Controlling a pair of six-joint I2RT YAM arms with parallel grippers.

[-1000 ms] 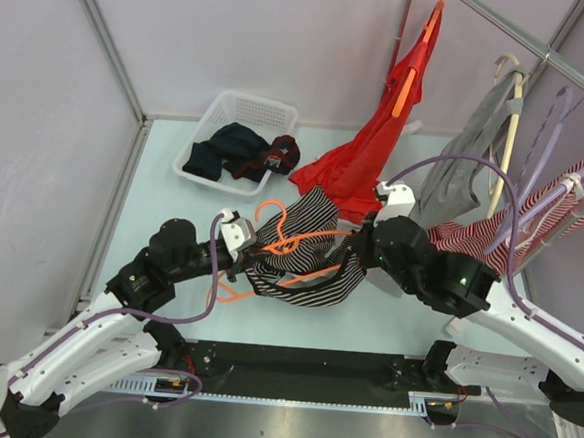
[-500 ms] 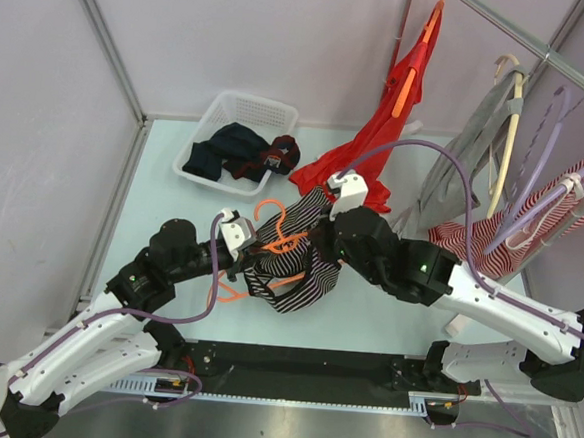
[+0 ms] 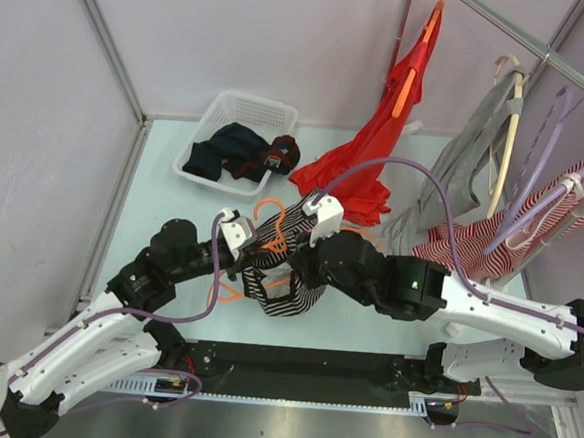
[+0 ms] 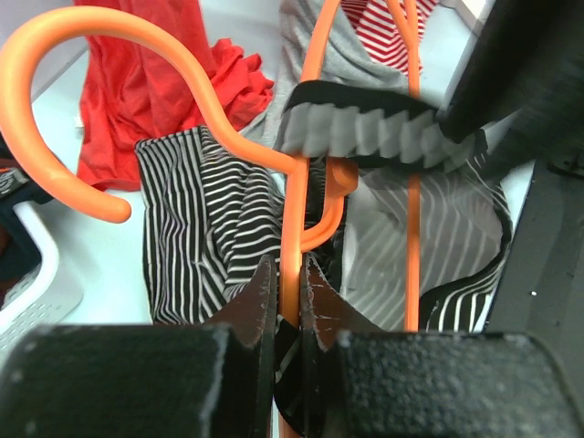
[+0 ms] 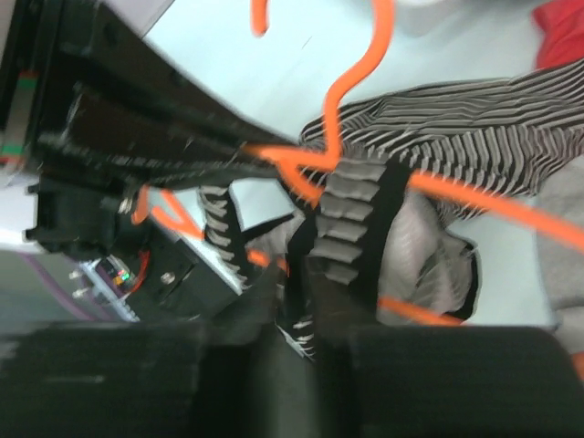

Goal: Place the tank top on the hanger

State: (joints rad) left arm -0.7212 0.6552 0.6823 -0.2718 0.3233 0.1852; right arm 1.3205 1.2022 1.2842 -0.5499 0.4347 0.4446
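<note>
The black-and-white striped tank top (image 3: 290, 279) hangs bunched between my two grippers above the table. It also shows in the left wrist view (image 4: 219, 228) and the right wrist view (image 5: 474, 137). My left gripper (image 3: 248, 248) is shut on the orange hanger (image 3: 271, 226), its jaws clamped on the bar below the hook (image 4: 290, 283). The hanger's arms run through the top's fabric (image 4: 412, 210). My right gripper (image 3: 304, 265) is slightly open and opening at the tank top's dark-edged strap (image 5: 315, 301), right beside the hanger's neck (image 5: 338, 119). The strap lies stretched across the hanger (image 4: 374, 128).
A white basket (image 3: 235, 140) of dark clothes stands at the back left. A red garment (image 3: 372, 154) on an orange hanger, a grey garment (image 3: 467, 156) and a red-and-white striped garment (image 3: 512, 229) hang from a rail at the right.
My right gripper has moved left with the tank top, from the right of the hanger to right beside my left gripper. The top has bunched up narrower. My left arm has stayed put.
</note>
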